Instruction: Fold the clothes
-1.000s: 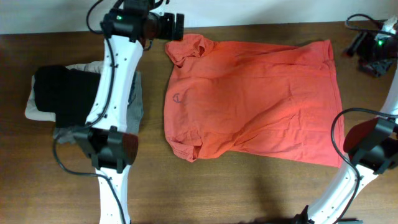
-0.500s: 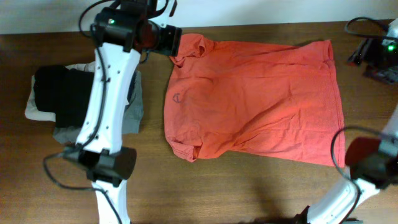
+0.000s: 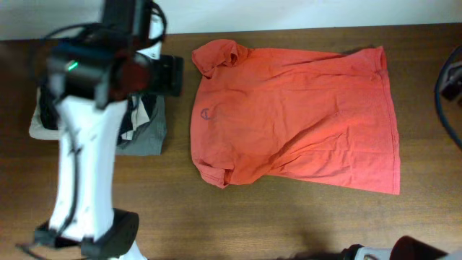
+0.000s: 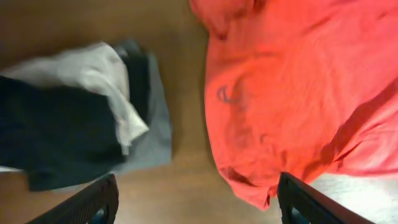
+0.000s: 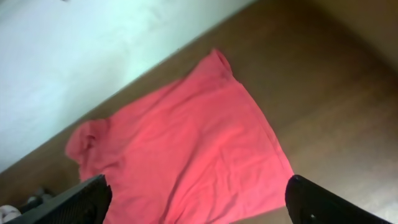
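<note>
Hovering clear of the cloth, your two arms touch nothing: the left gripper [image 4: 198,204] hangs above the folded pile [image 3: 144,130] of black, beige and grey garments, and the right gripper [image 5: 202,202] looks down from high up, both with jaws released and empty. The red-orange T-shirt [image 3: 289,115] lies spread flat in the middle of the counter [image 3: 289,227], just beside that pile but apart from it. Its long axis runs across the counter, with the collar end [image 3: 206,79] pointing to your left and the hem [image 3: 390,123] to your right. Both sleeves look bunched under at the collar end. Nothing appears folded yet, and straightening the bunched near sleeve with the left gripper seems to be the step in hand. To do the first lengthwise fold well after that, take the far edge at two places, left jaws by the far sleeve [image 3: 216,54] and right jaws at the far hem corner. Pinch only the top layer, lift together and level, and carry the edge toward you so the crease runs along the shirt's length.
</note>
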Controlling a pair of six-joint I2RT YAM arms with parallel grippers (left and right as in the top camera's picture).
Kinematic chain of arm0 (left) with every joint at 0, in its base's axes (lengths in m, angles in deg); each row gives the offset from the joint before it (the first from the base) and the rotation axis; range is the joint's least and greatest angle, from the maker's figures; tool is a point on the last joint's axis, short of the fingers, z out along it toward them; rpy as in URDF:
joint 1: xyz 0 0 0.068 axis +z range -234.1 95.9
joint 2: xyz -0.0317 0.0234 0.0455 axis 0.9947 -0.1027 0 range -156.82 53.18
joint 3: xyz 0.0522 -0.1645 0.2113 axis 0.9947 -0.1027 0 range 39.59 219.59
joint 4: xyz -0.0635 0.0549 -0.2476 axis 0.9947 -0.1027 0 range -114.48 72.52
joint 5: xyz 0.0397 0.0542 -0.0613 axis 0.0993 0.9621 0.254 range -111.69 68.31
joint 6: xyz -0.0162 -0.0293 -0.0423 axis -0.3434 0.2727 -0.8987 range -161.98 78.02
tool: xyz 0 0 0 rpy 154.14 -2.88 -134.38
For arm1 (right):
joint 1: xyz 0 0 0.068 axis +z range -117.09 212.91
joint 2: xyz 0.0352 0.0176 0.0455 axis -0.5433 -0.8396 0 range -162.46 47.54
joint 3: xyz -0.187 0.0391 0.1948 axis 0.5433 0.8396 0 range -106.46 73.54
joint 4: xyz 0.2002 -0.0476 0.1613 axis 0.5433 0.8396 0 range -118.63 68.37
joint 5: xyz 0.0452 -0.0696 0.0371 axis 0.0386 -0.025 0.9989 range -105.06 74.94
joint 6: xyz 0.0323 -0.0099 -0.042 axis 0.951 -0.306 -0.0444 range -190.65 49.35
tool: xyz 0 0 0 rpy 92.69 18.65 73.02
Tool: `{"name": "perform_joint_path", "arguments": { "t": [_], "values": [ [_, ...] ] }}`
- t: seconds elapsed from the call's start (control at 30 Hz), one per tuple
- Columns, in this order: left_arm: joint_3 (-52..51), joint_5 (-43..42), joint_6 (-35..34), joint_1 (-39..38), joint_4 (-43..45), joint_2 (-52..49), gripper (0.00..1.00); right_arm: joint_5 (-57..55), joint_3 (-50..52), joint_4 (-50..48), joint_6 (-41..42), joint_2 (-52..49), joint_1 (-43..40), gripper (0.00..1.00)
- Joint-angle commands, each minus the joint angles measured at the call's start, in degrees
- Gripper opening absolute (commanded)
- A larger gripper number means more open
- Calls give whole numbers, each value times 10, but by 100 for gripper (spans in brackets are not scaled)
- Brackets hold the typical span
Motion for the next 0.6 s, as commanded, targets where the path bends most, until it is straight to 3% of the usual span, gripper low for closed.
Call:
{"name": "perform_joint_path", "arguments": {
  "t": [0.0, 0.27, 0.57],
  "values": [
    [-140, -59, -18, -2, 50, -25, 82, -12, 58, 4, 17, -42, 3, 95],
    [-391, -231, -82, -2, 166, -25, 87, -2, 180, -13, 1, -48, 23, 93],
    [-620, -361, -177, -5, 272, -25, 87, -5, 188, -33, -1, -48, 41, 93]
  ]
}}
